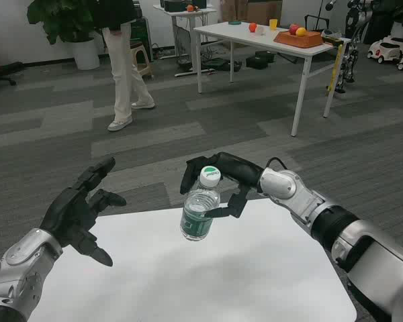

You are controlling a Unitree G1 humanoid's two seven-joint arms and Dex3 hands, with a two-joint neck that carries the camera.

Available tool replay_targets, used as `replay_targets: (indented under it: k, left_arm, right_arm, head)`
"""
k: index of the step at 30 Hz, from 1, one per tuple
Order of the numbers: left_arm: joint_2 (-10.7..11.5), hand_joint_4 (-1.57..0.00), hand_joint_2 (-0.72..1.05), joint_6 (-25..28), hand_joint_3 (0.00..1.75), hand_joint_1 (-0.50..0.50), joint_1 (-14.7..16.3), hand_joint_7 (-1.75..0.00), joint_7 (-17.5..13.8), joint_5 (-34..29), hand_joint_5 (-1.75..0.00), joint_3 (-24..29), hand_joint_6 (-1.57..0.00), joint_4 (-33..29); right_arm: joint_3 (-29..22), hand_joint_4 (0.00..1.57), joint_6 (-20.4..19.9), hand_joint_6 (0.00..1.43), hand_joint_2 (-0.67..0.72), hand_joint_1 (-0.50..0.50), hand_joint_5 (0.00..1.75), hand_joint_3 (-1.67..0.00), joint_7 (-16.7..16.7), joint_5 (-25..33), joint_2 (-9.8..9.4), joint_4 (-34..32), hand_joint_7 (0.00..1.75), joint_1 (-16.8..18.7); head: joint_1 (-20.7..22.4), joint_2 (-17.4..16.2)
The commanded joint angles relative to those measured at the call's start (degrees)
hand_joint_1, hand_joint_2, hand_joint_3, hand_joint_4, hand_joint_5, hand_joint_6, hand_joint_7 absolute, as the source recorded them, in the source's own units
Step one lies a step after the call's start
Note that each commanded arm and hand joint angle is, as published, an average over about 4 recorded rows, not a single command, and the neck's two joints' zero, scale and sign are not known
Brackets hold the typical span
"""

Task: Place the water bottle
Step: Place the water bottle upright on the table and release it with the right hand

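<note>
A clear water bottle point(201, 209) with a white cap and a green label hangs upright above the far edge of the white table point(208, 282). My right hand point(221, 181) grips it around the neck and upper body, reaching in from the right. My left hand point(80, 211) hovers over the table's left far corner with its fingers spread and nothing in it, well apart from the bottle.
A person point(124, 60) in light trousers stands on the grey carpet beyond the table. Farther back is another white table point(269, 37) carrying a tray of fruit point(297, 37). A potted plant point(70, 27) stands at the back left.
</note>
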Motion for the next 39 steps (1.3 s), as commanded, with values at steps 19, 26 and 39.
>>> replay_targets:
  k: [19, 26, 39]
  left_arm:
    - [-0.7, 0.0, -0.19, -0.6, 0.09, -0.5, -0.4, -0.14, 0.5, 0.8, -1.75, 1.2, 0.0, 0.0]
    - [-0.7, 0.0, -0.19, -0.6, 0.09, -0.5, -0.4, -0.14, 0.5, 0.8, -1.75, 1.2, 0.0, 0.0]
    - [-0.7, 0.0, -0.19, -0.6, 0.09, -0.5, -0.4, -0.14, 0.5, 0.8, -1.75, 1.3, 0.0, 0.2]
  right_arm:
    - [-1.7, 1.48, 0.2, 1.26, -0.6, -0.27, 1.65, -1.59, -0.2, 0.2, -0.3, 0.2, 1.54, -0.8]
    - [-2.4, 1.48, 2.5, 1.26, -0.6, -0.29, 1.65, -1.59, 0.0, -3.9, -0.36, -0.6, 1.54, -0.8]
    - [-3.6, 1.51, 7.3, 1.26, -0.6, -0.29, 1.65, -1.59, 1.1, -12.8, -0.56, -0.1, 1.54, 0.4]
  head:
    - [0.4, -0.2]
    - [0.5, -0.2]
    - [0.6, -0.4]
